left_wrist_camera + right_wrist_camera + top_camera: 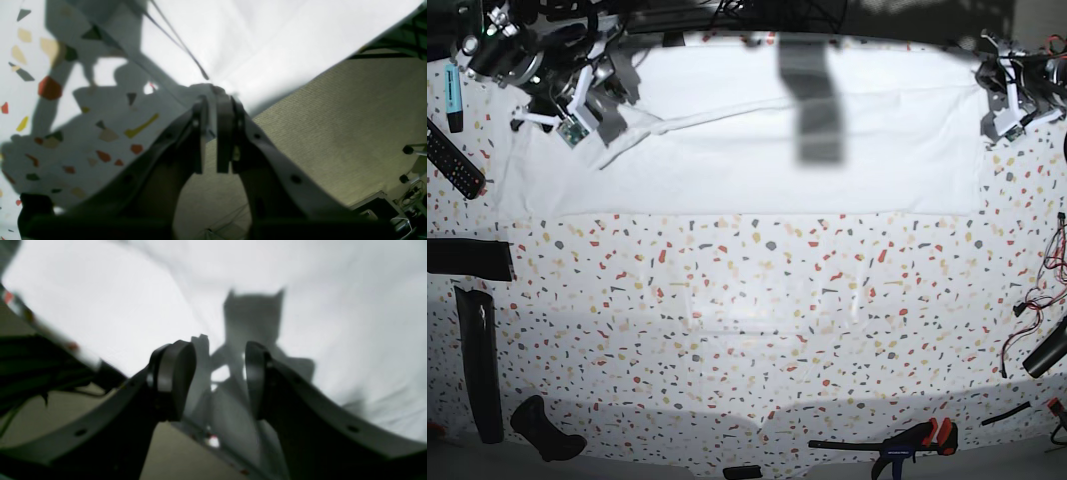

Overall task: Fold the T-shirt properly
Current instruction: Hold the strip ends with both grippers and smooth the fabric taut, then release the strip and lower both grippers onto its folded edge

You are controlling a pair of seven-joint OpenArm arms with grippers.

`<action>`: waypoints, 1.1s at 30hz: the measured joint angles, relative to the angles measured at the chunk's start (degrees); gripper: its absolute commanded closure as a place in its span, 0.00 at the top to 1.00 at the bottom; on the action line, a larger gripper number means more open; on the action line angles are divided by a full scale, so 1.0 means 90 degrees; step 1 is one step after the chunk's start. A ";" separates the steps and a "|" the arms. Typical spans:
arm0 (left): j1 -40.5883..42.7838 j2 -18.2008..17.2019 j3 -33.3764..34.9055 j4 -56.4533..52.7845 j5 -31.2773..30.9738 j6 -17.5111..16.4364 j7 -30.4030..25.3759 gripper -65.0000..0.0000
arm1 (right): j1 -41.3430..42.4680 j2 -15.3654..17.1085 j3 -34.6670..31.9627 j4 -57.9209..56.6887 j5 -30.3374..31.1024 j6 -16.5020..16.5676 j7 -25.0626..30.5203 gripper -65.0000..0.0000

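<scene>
At the far left edge of the base view a remote (pixel 453 159) lies on the speckled table (pixel 747 300), with a blue marker (pixel 453 96) just above it. Lower down that edge sit a flat black strip (pixel 467 258), a long black bar (pixel 479 362) and a dark lumpy tool (pixel 545 428).

Up in the top left corner the right gripper (pixel 595 105) hangs over the shirt's far-left part. In the right wrist view its two fingers (pixel 173 373) stand apart with a clear gap between them — nothing is in the gap, and only the gripper's shadow falls on the cloth beneath. That view is blurred.

The shirt (pixel 757 150) lies spread flat across the back of the table as a wide white band reaching nearly from one arm to the other. Its front edge runs straight across, and a narrow fold or hem slants up from the left corner toward the middle. A grey rectangular shadow (pixel 812 105) crosses the cloth near its centre.

At the top right the left gripper (pixel 1005 105) sits at the shirt's right edge. In the left wrist view the jaws are drawn together on a pinch of the white cloth (pixel 267 43) — the fabric bunches at the fingertips (pixel 227 110), beside the table's edge, with the ribbed carpet (pixel 333 133) below.

Along the front edge lies a black clamp (pixel 897 443) with red handles. Loose cables (pixel 1042 290) trail down the right side.
</scene>
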 measured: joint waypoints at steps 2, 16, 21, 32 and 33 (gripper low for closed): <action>0.0000 0.0000 0.0000 0.0000 -0.0002 0.0000 -0.0002 0.08 | -0.0002 0.0005 0.0002 0.0287 0.0163 0.0000 -0.0138 0.43; 0.0000 -0.0005 0.0000 0.1396 -0.0049 0.0024 -0.0104 0.08 | 0.0843 -0.0860 0.0078 -0.0605 -0.0180 -0.0481 -0.0148 0.43; -0.0024 0.0287 -0.0027 0.1843 0.0146 0.0461 -0.1192 0.08 | 0.0896 -0.1156 0.0078 -0.1319 -0.0726 -0.0486 -0.0066 0.43; -0.0066 0.2008 -0.0022 0.1243 0.0797 0.0464 -0.1960 0.08 | 0.1061 -0.1132 0.0085 -0.1576 -0.0682 -0.0481 0.0075 0.43; -0.0138 0.2108 -0.0022 0.1030 0.0799 0.0452 -0.1965 0.08 | 0.1083 -0.1132 0.0085 -0.1581 -0.0685 -0.0483 0.0058 0.43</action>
